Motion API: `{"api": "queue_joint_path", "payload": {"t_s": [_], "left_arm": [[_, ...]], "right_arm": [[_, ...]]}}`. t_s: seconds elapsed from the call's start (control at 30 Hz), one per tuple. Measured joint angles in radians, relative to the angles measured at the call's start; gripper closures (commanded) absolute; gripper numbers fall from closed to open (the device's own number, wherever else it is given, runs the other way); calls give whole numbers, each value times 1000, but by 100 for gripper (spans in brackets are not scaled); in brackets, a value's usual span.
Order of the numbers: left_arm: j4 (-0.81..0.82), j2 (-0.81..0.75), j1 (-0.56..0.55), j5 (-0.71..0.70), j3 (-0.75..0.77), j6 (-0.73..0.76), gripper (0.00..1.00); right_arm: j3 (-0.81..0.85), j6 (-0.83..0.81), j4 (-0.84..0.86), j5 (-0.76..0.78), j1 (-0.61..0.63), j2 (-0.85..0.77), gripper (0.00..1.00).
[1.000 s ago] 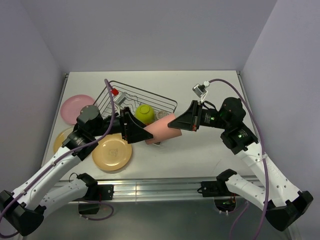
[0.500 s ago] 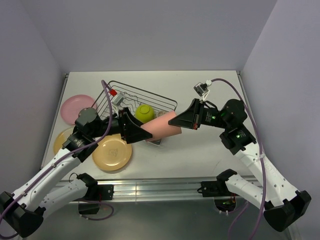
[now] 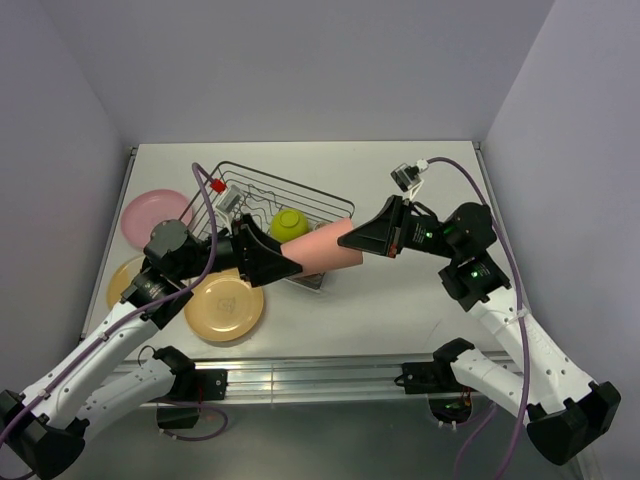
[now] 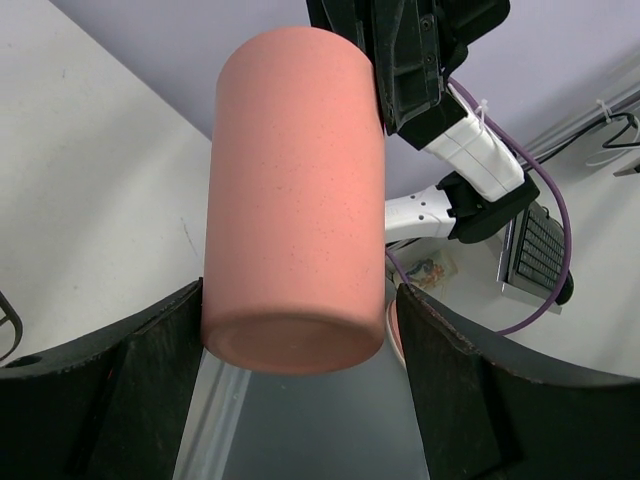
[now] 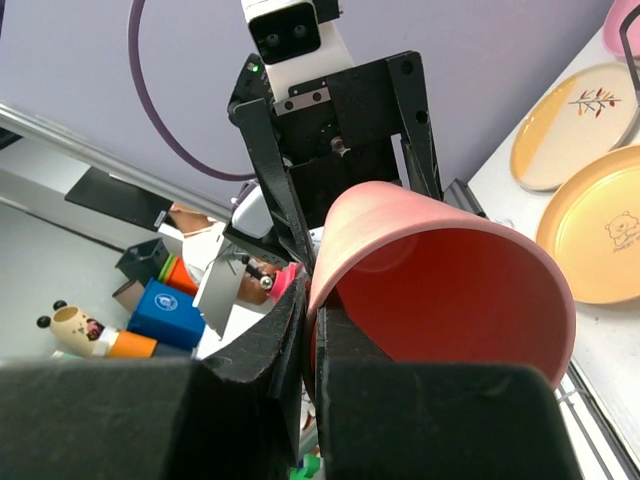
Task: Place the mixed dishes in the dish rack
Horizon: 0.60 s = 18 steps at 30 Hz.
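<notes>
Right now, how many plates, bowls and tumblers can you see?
Plates: 3, the pink plate, cream plate, tan-orange plate
Bowls: 1, the green bowl
Tumblers: 1, the salmon-pink tumbler
Total: 5

Salmon-pink tumbler (image 3: 322,250) with faint darker speckles outside and a deeper coral-red inside. Lime-green bowl (image 3: 289,223) in a silver wire dish rack (image 3: 330,205). 3 plates: plain pink plate (image 3: 150,215), cream plate (image 5: 575,125) with a brown leafy sprig, tan-orange plate (image 3: 225,305) with a small bear drawing. White desk (image 3: 420,300).
</notes>
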Motion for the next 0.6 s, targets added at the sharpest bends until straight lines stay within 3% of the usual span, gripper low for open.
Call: {"api": "queue_joint_path", "payload": {"t_s": [0.27, 0.47, 0.5, 0.53, 0.57, 0.6], "left_arm": [[23, 0, 0, -49, -6, -27, 27], [33, -1, -1, -87, -8, -46, 53], [34, -1, -1, -90, -8, -48, 62], [34, 0, -1, -92, -8, -49, 68], [33, 4, -1, -95, -8, -49, 74], [34, 7, -1, -100, -8, -50, 85]], "right_arm": [[-18, 20, 34, 15, -2, -4, 100], [-23, 20, 27, 33, -2, -11, 98], [-23, 16, 23, 37, -2, -12, 91], [-23, 14, 17, 39, -2, -13, 69], [-22, 10, 8, 41, -2, -14, 57], [-21, 2, -8, 42, -2, -15, 37]]}}
